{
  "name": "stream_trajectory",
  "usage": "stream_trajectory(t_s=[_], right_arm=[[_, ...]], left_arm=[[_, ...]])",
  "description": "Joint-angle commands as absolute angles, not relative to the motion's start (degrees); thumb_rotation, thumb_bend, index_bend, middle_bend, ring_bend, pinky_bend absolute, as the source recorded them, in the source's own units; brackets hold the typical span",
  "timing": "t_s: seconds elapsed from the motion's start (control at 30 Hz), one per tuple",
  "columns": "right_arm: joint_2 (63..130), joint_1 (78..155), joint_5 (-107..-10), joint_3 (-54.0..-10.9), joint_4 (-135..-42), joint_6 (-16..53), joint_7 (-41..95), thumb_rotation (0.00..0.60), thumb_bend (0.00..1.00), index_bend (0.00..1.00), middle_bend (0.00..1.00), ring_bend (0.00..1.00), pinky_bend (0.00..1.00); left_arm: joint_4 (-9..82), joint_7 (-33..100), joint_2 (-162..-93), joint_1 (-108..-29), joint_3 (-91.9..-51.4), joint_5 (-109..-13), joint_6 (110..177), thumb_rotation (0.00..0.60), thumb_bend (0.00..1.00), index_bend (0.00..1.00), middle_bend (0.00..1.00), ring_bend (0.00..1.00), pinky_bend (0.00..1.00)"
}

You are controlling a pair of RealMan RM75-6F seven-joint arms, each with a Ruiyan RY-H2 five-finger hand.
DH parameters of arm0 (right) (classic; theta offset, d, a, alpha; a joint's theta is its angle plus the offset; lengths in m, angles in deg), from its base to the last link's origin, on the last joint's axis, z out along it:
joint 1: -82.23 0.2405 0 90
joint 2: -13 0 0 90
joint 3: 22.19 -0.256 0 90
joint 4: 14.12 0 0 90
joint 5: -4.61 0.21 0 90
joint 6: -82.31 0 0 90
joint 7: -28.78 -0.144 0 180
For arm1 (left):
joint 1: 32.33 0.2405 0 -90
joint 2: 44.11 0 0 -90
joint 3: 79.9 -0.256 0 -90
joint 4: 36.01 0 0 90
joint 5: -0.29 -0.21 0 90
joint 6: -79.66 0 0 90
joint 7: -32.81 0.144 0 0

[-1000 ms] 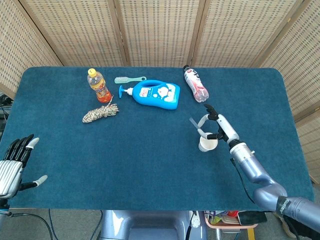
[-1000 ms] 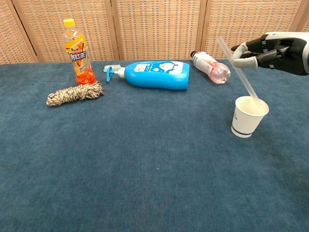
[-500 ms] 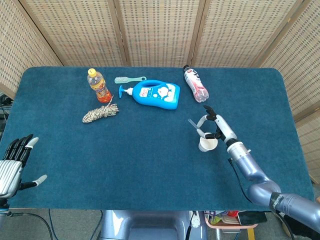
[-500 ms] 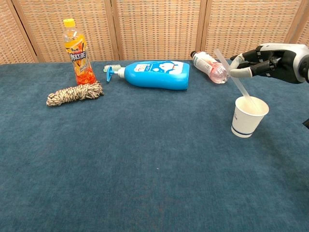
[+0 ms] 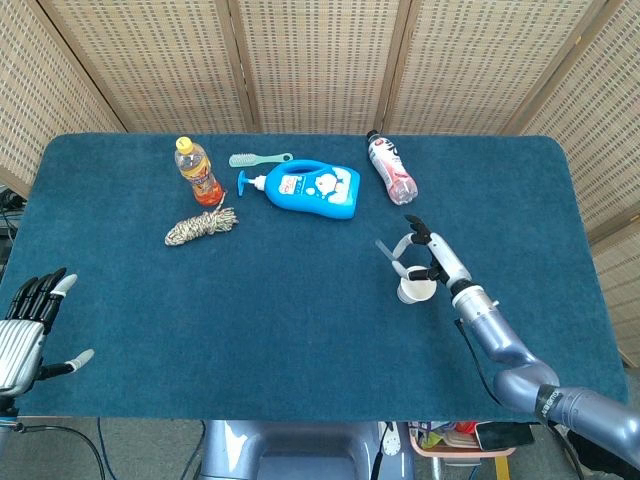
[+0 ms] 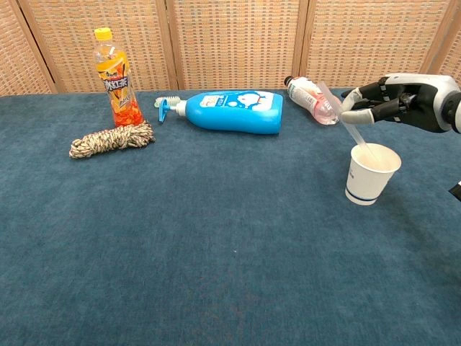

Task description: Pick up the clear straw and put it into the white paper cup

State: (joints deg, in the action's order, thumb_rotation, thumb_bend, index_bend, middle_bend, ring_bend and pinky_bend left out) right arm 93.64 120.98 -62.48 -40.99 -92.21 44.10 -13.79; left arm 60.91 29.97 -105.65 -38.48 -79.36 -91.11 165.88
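The white paper cup stands upright on the blue table, right of centre. The clear straw slants up and to the left, with its lower end inside the cup. My right hand hovers just above and behind the cup's rim. It pinches the straw's upper part between its thumb and a finger. My left hand hangs by the table's near-left corner with its fingers spread and nothing in it; the chest view does not show it.
Along the back stand or lie an orange drink bottle, a coiled rope, a green brush, a blue pump bottle on its side and a pink-labelled bottle lying down. A wicker screen rises behind the table.
My right hand has come down and slightly nearer the cup, and the straw has sunk deeper into it. The left hand has not moved.
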Motion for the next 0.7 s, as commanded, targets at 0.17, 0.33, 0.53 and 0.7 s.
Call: stream_trajectory(t_s=[0.17,0.33,0.53,0.7], right_arm=[[93.9,120.94,-63.73,-40.71,-91.46,44.36,-14.98,0.6,0.48,0.61,0.0,0.0,0.0],[93.62,120.88,-65.63,-40.33,-91.53,44.64,-16.72,0.6,0.27,0.42,0.0,0.0,0.0],[93.31,120.86,-67.88,-39.63,-91.22,44.69,-18.58,0.6,0.21,0.24,0.0,0.0,0.0],[91.95,120.37,-71.06,-39.2,-92.95,42.84,-20.88,0.6,0.2,0.16,0.0,0.0,0.0]], left_arm=[[60.95,29.89,-105.59,-38.52,-79.32,-91.03,165.83,0.6,0.11,0.0,0.0,0.0,0.0],[60.99,29.95,-105.59,-38.53,-79.35,-91.08,165.82,0.6,0.11,0.0,0.0,0.0,0.0],[61.01,29.91,-105.56,-38.49,-79.38,-91.14,165.89,0.6,0.11,0.0,0.0,0.0,0.0],[61.03,29.87,-105.53,-38.5,-79.43,-91.27,165.9,0.6,0.11,0.0,0.0,0.0,0.0]])
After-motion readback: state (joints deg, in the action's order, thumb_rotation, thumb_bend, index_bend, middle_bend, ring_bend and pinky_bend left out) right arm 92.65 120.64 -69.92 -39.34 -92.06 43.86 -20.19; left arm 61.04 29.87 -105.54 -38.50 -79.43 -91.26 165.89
